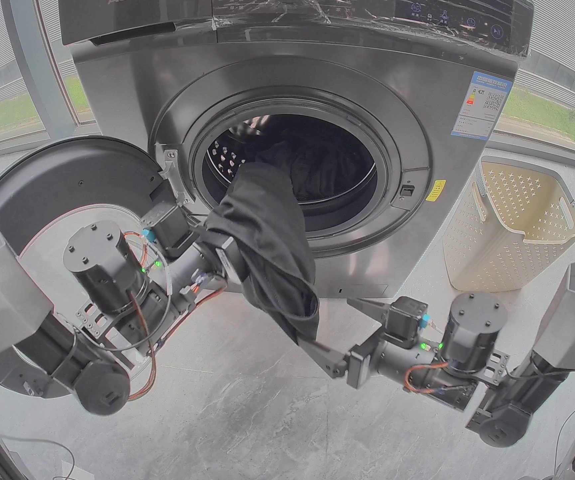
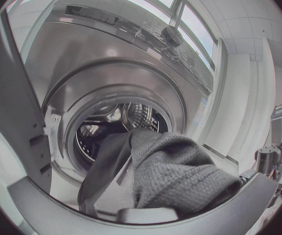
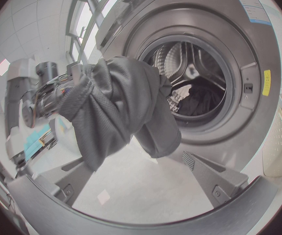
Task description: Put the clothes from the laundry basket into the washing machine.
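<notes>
A dark grey garment (image 1: pixel 267 248) hangs from my left gripper (image 1: pixel 226 256), which is shut on it just in front of the lower left rim of the washing machine (image 1: pixel 381 101) opening. The cloth (image 2: pixel 173 177) covers the left fingers and droops below the opening (image 3: pixel 114 105). More dark clothes (image 1: pixel 321 161) lie inside the drum (image 3: pixel 199 101). My right gripper (image 1: pixel 341 333) is low in front of the machine, below the hanging cloth, open with nothing between its fingers (image 3: pixel 213 177).
The round door (image 1: pixel 67 181) stands swung open to the left, behind my left arm. A cream laundry basket (image 1: pixel 514 228) sits on the floor right of the machine (image 3: pixel 281 141); no clothes show in it. Bare grey floor lies in front.
</notes>
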### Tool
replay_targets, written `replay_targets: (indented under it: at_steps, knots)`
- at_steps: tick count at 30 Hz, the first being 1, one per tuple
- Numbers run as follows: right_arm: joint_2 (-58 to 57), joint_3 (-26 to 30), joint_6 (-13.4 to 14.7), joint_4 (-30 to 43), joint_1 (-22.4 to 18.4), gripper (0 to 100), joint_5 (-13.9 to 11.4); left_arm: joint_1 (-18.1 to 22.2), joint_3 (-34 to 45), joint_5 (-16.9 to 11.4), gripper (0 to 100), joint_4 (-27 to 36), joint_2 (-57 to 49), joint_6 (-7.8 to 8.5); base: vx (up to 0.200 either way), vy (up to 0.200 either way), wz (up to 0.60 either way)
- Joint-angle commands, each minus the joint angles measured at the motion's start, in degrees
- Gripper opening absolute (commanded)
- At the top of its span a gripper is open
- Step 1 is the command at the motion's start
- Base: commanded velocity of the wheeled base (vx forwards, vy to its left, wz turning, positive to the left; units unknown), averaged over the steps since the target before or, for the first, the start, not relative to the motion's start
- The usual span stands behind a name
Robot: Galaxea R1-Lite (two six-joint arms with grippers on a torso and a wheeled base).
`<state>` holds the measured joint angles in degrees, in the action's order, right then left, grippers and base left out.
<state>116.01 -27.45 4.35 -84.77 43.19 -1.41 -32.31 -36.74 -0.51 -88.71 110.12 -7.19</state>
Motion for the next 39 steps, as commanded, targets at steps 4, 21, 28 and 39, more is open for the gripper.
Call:
replay_targets:
  at_steps: [4,21,28,39]
  knots:
    - [-9.2,13.7,-1.5,-1.7,0.5,100,-3.2,-1.1,12.7,-4.1,0,-0.1,-8.4,-0.63,0.0,0.0,0.0]
    - [-9.2,7.1,-0.4,-1.4,-9.3,100,0.4,1.1,16.9,-3.8,0,0.0,-8.3,-0.28,0.0,0.0,0.0]
    - [-8.5,6.8,-0.4,-1.5,-9.2,100,0.5,0.8,17.1,-4.1,0,0.0,-8.3,-0.63,0.0,0.0,0.0]
    - [-8.6,7.0,-0.3,-1.4,-8.8,100,0.6,-0.8,17.2,-3.9,0,-0.1,-6.4,-0.1,0.164,0.0,0.0]
